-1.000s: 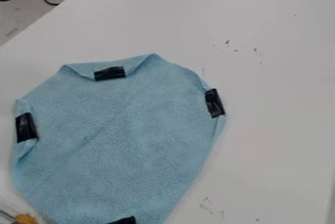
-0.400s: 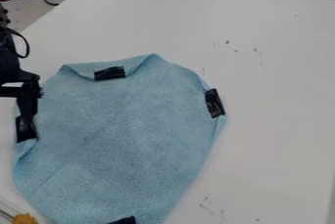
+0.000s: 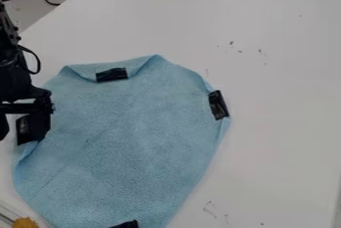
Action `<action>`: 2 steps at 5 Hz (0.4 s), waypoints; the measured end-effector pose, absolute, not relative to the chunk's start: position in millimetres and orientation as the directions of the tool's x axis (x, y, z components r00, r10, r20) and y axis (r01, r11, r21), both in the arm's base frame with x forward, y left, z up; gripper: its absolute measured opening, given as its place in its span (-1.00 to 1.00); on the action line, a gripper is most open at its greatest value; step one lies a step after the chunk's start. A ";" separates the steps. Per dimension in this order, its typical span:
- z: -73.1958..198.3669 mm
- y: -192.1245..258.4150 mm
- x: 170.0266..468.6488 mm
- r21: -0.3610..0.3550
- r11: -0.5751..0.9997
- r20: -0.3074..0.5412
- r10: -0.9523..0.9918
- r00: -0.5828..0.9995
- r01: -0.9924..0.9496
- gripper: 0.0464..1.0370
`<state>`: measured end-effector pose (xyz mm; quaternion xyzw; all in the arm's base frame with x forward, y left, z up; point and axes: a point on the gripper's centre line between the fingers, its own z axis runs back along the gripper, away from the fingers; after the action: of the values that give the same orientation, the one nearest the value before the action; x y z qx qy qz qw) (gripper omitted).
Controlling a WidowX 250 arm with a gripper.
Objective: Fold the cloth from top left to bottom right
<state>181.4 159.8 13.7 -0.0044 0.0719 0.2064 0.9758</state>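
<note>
Your gripper (image 3: 22, 134) now stands farther into view, beside the left tape (image 3: 23, 128) of the cloth (image 3: 126, 137); the jaws are parted, released. The cloth lies unmoved on the counter (image 3: 283, 97). Grasp alignment appears underway; the main fold is pending.

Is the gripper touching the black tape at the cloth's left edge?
Cannot tell: in the camera view, the gripper overlaps the black tape, dark against dark, with neither gap nor contact plain.
</note>
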 end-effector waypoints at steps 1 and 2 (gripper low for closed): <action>3.5 162.2 180.2 -0.001 0.914 -0.160 0.399 0.903 -0.405 0.22; 1.7 167.4 180.2 -0.003 0.909 -0.158 0.411 0.898 -0.417 -0.33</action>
<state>180.2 167.4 1.7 -0.0182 0.0770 0.2125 0.9739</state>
